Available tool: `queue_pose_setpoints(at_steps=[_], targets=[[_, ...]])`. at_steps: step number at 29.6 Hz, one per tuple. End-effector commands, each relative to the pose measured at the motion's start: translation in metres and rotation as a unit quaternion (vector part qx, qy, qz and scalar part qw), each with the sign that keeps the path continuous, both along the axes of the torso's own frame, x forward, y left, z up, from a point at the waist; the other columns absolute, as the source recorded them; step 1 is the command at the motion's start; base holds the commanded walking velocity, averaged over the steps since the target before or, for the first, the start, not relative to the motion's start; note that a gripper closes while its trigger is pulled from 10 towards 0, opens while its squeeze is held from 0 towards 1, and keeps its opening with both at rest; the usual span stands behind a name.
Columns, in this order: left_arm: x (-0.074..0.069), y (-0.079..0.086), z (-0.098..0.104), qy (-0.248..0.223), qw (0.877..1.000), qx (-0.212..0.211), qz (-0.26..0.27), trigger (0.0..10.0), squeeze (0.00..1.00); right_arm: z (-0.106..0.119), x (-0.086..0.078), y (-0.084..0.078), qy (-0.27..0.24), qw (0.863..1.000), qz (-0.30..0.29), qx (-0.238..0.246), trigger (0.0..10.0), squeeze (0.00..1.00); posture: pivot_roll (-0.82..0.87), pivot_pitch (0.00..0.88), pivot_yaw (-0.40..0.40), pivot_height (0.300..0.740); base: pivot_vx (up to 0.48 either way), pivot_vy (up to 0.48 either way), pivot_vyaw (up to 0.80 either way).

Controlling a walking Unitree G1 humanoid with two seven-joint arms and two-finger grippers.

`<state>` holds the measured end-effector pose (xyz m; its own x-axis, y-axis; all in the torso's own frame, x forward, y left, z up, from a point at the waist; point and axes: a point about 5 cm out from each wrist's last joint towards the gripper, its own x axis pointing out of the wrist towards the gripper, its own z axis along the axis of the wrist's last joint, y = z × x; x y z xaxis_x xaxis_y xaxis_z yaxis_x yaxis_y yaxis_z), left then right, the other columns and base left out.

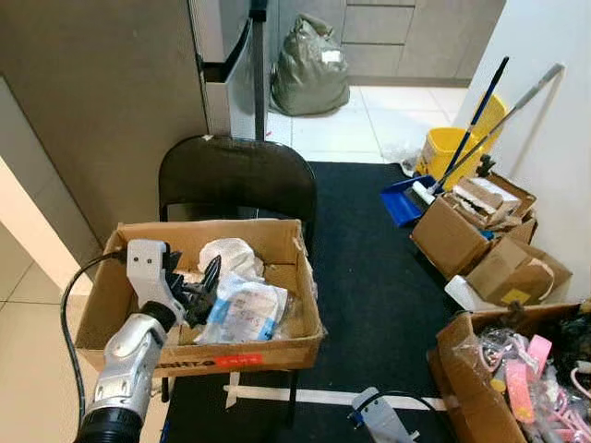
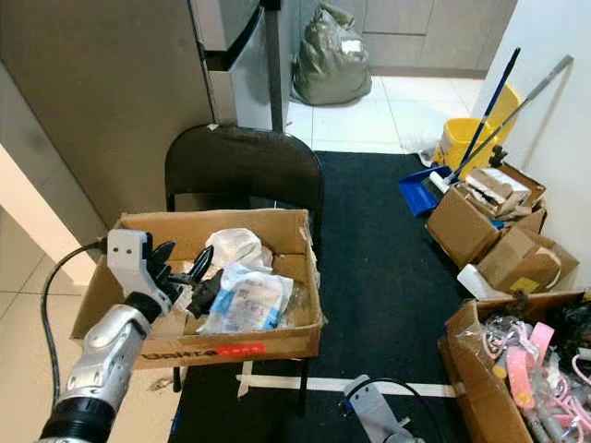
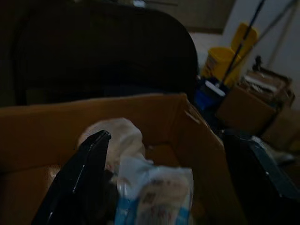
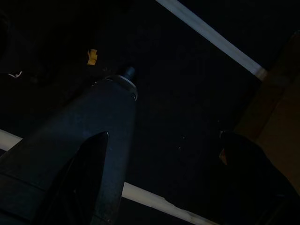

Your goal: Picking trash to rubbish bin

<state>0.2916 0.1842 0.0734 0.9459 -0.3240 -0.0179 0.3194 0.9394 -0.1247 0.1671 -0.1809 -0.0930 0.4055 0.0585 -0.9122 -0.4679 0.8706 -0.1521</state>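
The left gripper (image 1: 199, 288) is reaching into the cardboard box (image 1: 102, 309), fingers spread wide, holding nothing, just beside the blue-and-white plastic packet (image 1: 245, 312). The box's red label (image 1: 226, 359) is unreadable. The right gripper (image 4: 164, 178) is hanging open over the black mat (image 1: 388, 277). Farther off, a yellow bucket (image 1: 441, 152) is standing.

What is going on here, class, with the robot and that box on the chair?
The robot's left gripper is reaching into the open cardboard box that sits on the black chair. Its fingers are spread just beside a blue-and-white plastic packet, with a crumpled white bag behind it; nothing is gripped yet. The right gripper hangs low over the dark mat, open and holding nothing. More boxes of clutter stand on the robot's right.
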Motion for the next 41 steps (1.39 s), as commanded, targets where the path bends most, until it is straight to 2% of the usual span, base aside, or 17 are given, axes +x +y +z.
queue_pose_setpoints(at_steps=[1, 2, 3, 7, 9, 16, 21, 24, 25, 34, 41], targets=[[-0.001, 0.000, -0.003, 0.009, 1.000, 0.006, 0.001, 10.0, 0.76, -0.005, -0.012, 0.000, 0.024, 1.000, 0.000, 0.001, 10.0, 0.00, 0.13, 0.047, 0.021, 0.740, 0.000, 0.000, 0.00], [-0.001, 0.000, -0.003, 0.009, 1.000, 0.006, 0.001, 10.0, 0.76, -0.005, -0.012, 0.000, 0.024, 1.000, 0.000, 0.001, 10.0, 0.00, 0.13, 0.047, 0.021, 0.740, 0.000, 0.000, 0.00], [-0.002, 0.000, -0.005, 0.016, 1.000, 0.005, -0.001, 10.0, 0.00, -0.005, -0.012, 0.001, 0.024, 1.000, 0.000, 0.001, 10.0, 0.00, 0.13, 0.048, 0.021, 0.740, 0.000, 0.000, 0.00], [-0.015, 0.001, -0.027, 0.059, 0.997, 0.040, -0.024, 10.0, 0.00, -0.005, -0.012, 0.003, 0.024, 1.000, -0.002, 0.004, 10.0, 0.00, 0.13, 0.050, 0.026, 0.740, 0.000, 0.000, 0.00], [-0.015, 0.001, -0.029, 0.065, 0.997, 0.040, -0.024, 10.0, 0.00, -0.005, -0.012, 0.003, 0.024, 1.000, -0.002, 0.004, 10.0, 0.00, 0.13, 0.050, 0.026, 0.740, 0.000, 0.000, 0.00], [-0.029, 0.010, -0.057, 0.133, 0.989, 0.060, -0.002, 10.0, 0.00, -0.006, -0.014, 0.003, 0.025, 1.000, -0.005, 0.004, 10.0, 0.00, 0.13, 0.052, 0.026, 0.740, -0.227, 0.000, 0.00], [-0.036, 0.015, -0.068, 0.158, 0.985, 0.062, 0.010, 10.0, 0.00, -0.006, -0.014, 0.003, 0.026, 1.000, -0.006, 0.004, 10.0, 0.00, 0.13, 0.051, 0.027, 0.740, -0.385, 0.000, 0.00], [-0.043, 0.019, -0.078, 0.180, 0.981, 0.067, 0.016, 10.0, 0.00, -0.006, -0.014, 0.003, 0.026, 1.000, -0.006, 0.004, 10.0, 0.00, 0.13, 0.049, 0.028, 0.740, -0.110, 0.000, 0.00], [-0.049, 0.024, -0.086, 0.200, 0.977, 0.072, 0.025, 10.0, 0.00, -0.006, -0.014, 0.004, 0.025, 1.000, -0.006, 0.004, 10.0, 0.00, 0.13, 0.047, 0.029, 0.740, -0.304, 0.000, 0.00], [-0.055, 0.028, -0.094, 0.214, 0.973, 0.075, 0.035, 10.0, 0.00, -0.006, -0.014, 0.004, 0.025, 1.000, -0.006, 0.004, 10.0, 0.00, 0.14, 0.048, 0.027, 0.740, -0.299, 0.000, 0.00], [-0.061, 0.029, -0.100, 0.227, 0.970, 0.080, 0.036, 10.0, 0.00, -0.007, -0.015, 0.004, 0.026, 1.000, -0.006, 0.005, 10.0, 0.00, 0.14, 0.049, 0.031, 0.740, 0.000, 0.000, 0.00]])
